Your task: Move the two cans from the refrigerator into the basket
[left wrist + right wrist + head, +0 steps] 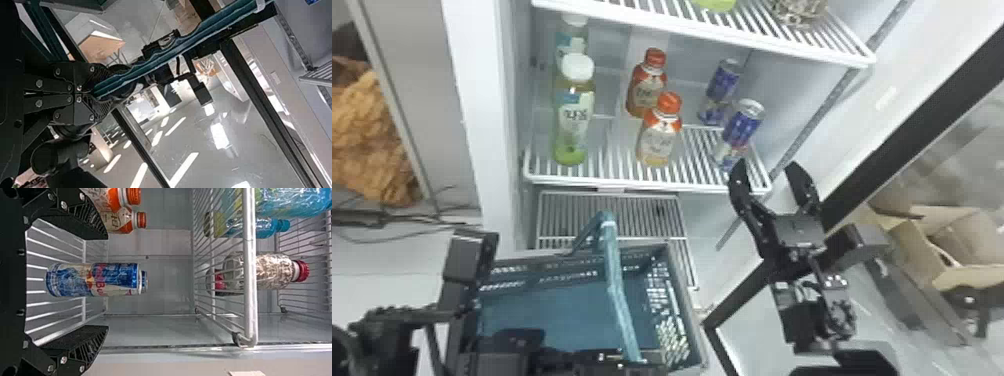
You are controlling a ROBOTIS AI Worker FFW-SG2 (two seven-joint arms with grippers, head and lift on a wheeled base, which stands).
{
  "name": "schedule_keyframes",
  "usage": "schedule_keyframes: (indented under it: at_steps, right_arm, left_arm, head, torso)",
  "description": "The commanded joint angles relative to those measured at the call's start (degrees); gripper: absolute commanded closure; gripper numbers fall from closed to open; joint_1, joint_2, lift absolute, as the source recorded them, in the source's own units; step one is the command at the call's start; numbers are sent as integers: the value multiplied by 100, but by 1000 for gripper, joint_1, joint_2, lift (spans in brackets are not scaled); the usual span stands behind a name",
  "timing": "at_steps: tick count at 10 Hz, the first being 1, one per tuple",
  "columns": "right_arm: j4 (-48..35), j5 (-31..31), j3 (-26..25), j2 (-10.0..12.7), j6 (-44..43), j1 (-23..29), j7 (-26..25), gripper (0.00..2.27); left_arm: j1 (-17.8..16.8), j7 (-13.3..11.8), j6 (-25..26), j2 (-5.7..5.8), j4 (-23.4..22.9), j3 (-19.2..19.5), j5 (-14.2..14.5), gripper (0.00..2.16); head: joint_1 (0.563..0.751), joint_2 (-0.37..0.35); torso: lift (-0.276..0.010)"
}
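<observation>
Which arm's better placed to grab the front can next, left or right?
Probably the right. Its open jaws face the front can in the fridge, while the left's jaws are closed on the basket's handle.

The front can (742, 127), slim and cylindrical with blue and silver panels, red marks and a silver top, stands upright near the front right corner of the wire shelf (627, 184) in the refrigerator (469, 90). The back can (723, 86), also blue and silver, stands upright behind it, toward the shelf's rear edge and near its right edge. The open-topped basket (684, 295) is blue-green with slotted walls, below the shelf's front edge, its handle (616, 285) raised.
</observation>
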Motion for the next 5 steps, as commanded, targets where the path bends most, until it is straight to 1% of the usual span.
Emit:
schedule_keyframes:
  at_steps: [1,5]
  right_arm:
    - [194,0,62,-33,0,-182,0,211]
    - [841,0,234,-130,0,-772,0,211]
  left_arm:
    - [-2,0,-28,3,3,-5,23,1190]
    - [-30,9,-70,3,31,-5,80,1190]
  head:
    - [695,-350]
    - [695,-350]
  torso:
    - [-266]
    - [-266]
